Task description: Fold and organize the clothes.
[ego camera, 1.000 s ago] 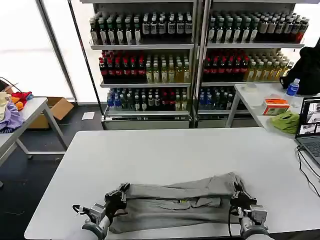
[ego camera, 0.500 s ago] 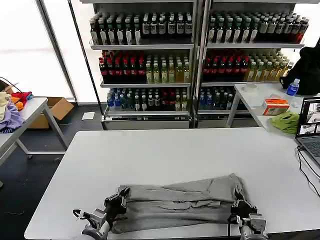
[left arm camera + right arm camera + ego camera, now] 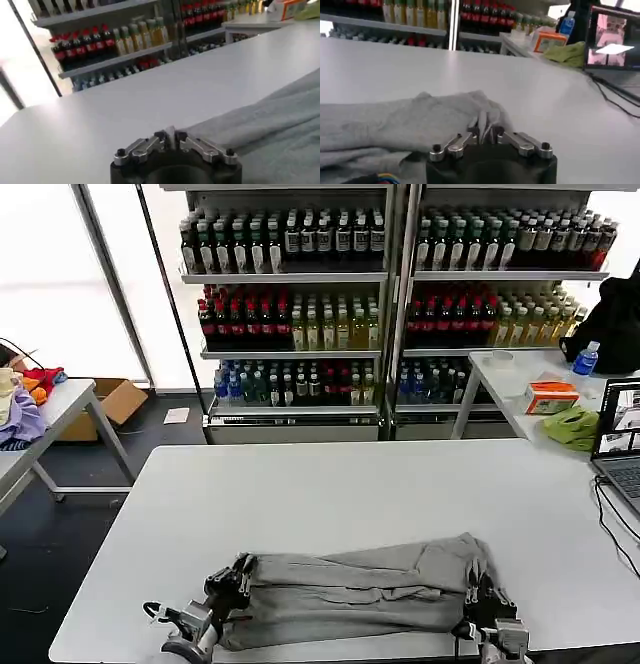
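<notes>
Lying folded lengthwise across the lower middle of the frame on the white table (image 3: 400,494), the grey shirt (image 3: 350,594) is flanked at its ends by the open left gripper (image 3: 238,579) and right gripper (image 3: 480,592).

The head camera looks forward and down; both wrist cameras sit low, sharing the table (image 3: 380,494) and shelves (image 3: 390,304).

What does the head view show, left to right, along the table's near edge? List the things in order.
left gripper → grey shirt → right gripper
</notes>
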`<state>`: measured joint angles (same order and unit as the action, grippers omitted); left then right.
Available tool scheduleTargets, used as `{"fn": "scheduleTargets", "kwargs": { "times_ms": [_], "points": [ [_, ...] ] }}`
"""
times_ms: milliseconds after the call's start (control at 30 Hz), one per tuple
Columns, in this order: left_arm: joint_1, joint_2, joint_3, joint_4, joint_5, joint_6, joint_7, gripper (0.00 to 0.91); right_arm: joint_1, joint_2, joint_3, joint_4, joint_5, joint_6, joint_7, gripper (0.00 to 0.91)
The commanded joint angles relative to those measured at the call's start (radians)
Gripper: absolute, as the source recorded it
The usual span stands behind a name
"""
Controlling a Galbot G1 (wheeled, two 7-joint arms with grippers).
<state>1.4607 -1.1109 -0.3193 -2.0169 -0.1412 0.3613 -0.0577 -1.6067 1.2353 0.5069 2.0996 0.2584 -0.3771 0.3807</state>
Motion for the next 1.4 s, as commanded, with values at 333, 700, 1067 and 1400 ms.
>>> {"fn": "scheduleTargets", "kwargs": {
  "times_ms": [333, 700, 1067, 1400],
  "points": [
    [0.044, -0.126, -0.053, -0.069, -0.095, 0.140, -0.122, 0.907, 0.068, -0.001, 0.123, 0.100, 0.072, 0.015, 0.054, 0.907],
    [0.044, -0.199, -0.035, -0.038, -0.110, 0.132, -0.121, 0.907, 0.065, -0.006, 0.081, 0.096, 0.064, 0.019, 0.043, 0.907],
    [0.074, -0.201, -0.043, -0.027, -0.100, 0.116, -0.120, 0.010, 0.077, -0.006, 0.064, 0.079, 0.060, 0.021, 0.044, 0.907],
    [0.093, -0.204, -0.038, -0.018, -0.078, 0.086, -0.095, 0.010, 0.096, -0.007, 0.064, 0.059, 0.061, 0.018, 0.045, 0.907]
  ]
}}
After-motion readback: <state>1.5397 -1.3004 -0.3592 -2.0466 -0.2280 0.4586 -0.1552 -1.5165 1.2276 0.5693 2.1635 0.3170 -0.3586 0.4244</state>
